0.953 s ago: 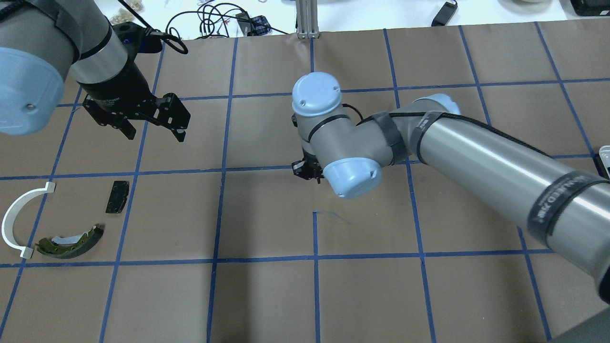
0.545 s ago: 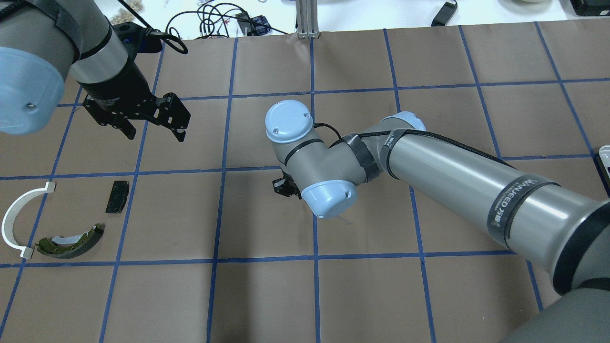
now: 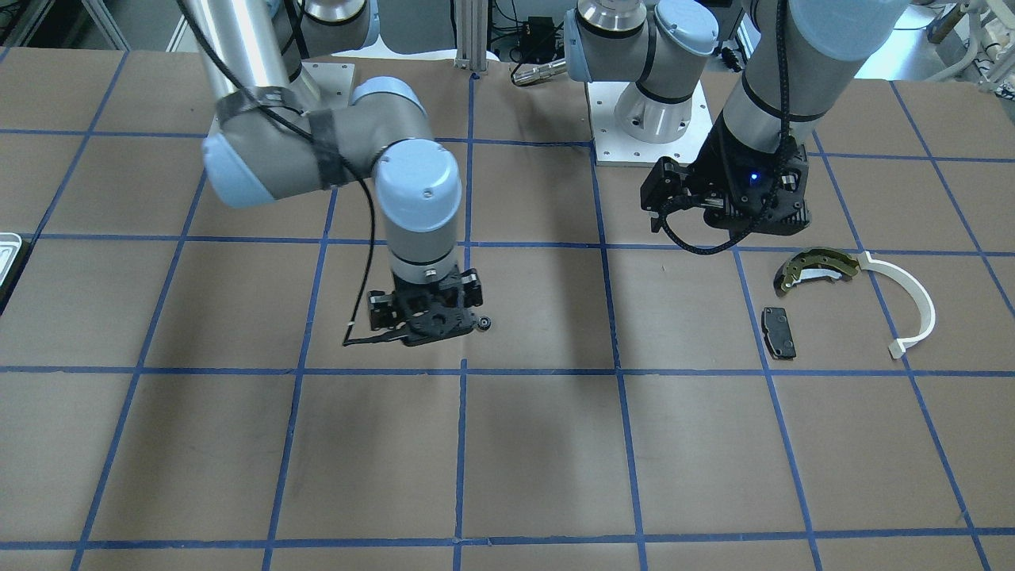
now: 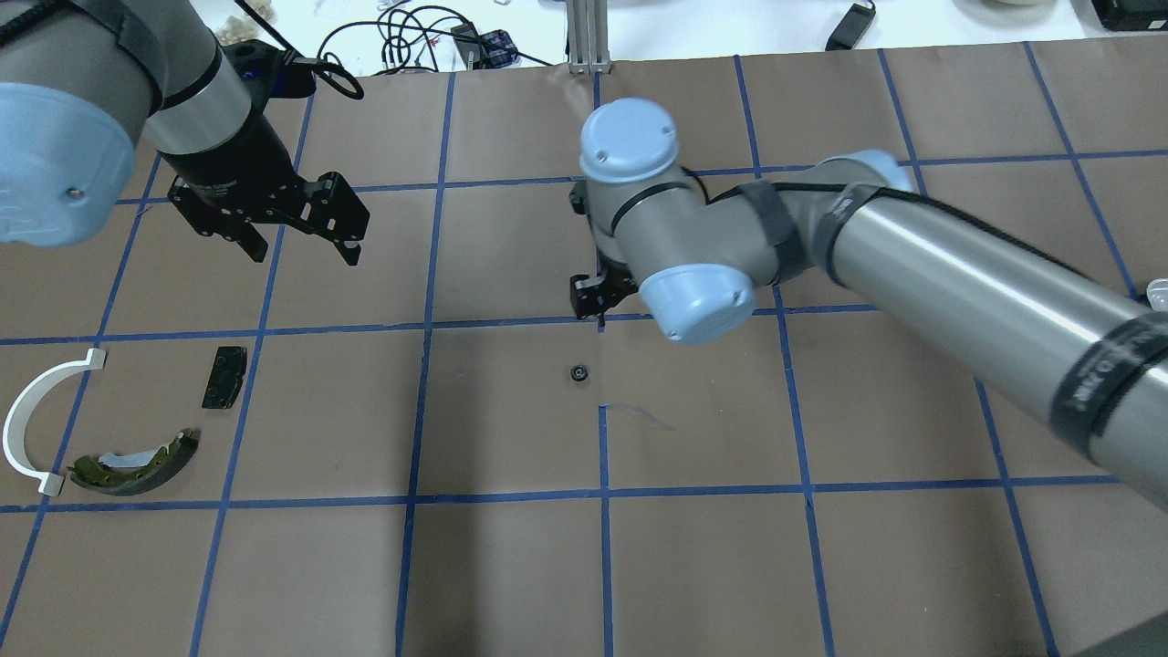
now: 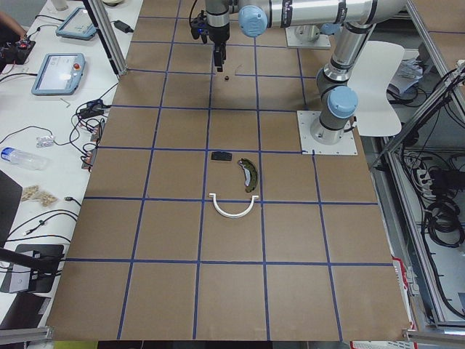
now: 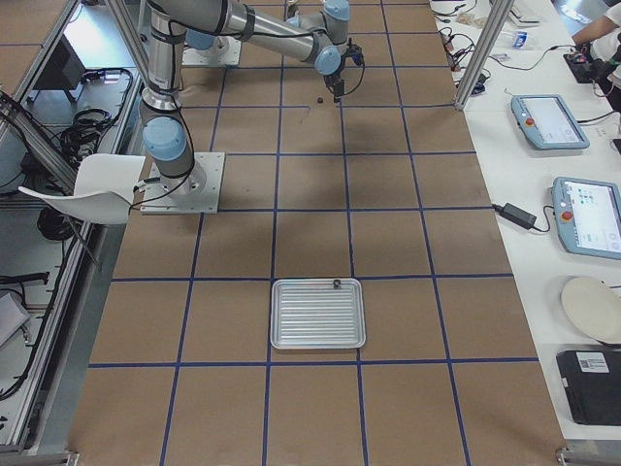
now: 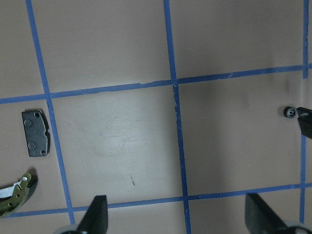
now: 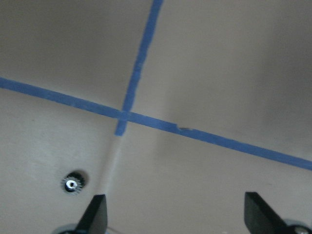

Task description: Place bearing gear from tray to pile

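Observation:
The bearing gear point(image 4: 577, 372), small, black and toothed, lies by itself on the brown paper near the table's middle; it also shows in the front view point(image 3: 484, 322). My right gripper point(image 4: 595, 296) hovers just beyond it, open and empty. In the right wrist view the gear point(image 8: 72, 184) sits left of the spread fingers point(image 8: 96, 213). My left gripper point(image 4: 301, 245) hangs open above the table, well left of the gear. The pile lies at the left: olive brake shoe point(image 4: 137, 464), white arc point(image 4: 32, 424), black pad point(image 4: 224, 376). The tray point(image 6: 318, 313) rests far to the right.
Blue tape lines grid the brown paper. Cables and small devices lie along the far edge point(image 4: 401, 36). An aluminium post point(image 4: 589, 32) stands at the back centre. A small dark part point(image 6: 337, 283) sits at the tray's rim.
My right arm swung left, then drew back up and to the right. The gear, held in my right gripper before, now lies released on the table. My left gripper shifted slightly right.

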Robot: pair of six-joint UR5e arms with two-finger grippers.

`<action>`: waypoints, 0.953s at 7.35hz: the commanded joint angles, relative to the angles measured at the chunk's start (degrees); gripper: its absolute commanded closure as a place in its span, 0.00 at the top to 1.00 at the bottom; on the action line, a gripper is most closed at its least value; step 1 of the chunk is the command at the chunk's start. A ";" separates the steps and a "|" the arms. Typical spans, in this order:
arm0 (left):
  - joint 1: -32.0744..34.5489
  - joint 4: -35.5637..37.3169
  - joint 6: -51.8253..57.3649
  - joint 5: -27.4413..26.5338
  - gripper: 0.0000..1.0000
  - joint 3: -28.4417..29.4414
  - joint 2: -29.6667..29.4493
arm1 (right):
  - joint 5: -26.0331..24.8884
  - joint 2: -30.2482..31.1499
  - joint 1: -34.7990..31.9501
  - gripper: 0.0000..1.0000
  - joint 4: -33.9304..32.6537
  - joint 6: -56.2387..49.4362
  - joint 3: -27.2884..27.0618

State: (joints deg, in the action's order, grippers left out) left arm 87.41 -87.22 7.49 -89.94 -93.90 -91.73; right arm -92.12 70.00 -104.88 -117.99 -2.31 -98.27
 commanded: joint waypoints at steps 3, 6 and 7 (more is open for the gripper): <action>8.61 8.78 -11.04 4.86 1.00 -0.32 -7.83 | -3.68 7.87 33.54 1.00 8.39 -46.89 0.79; 18.04 20.99 -20.73 4.34 1.00 -3.90 -15.13 | -0.62 6.48 54.45 1.00 7.34 -80.65 0.70; 19.97 24.26 -21.45 4.16 1.00 -6.53 -16.37 | -0.25 3.24 59.74 1.00 3.07 -91.01 0.97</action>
State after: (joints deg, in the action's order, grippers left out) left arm 104.75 -67.74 -11.80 -85.70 -97.67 -106.06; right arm -93.41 76.19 -52.82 -111.52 -80.38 -97.60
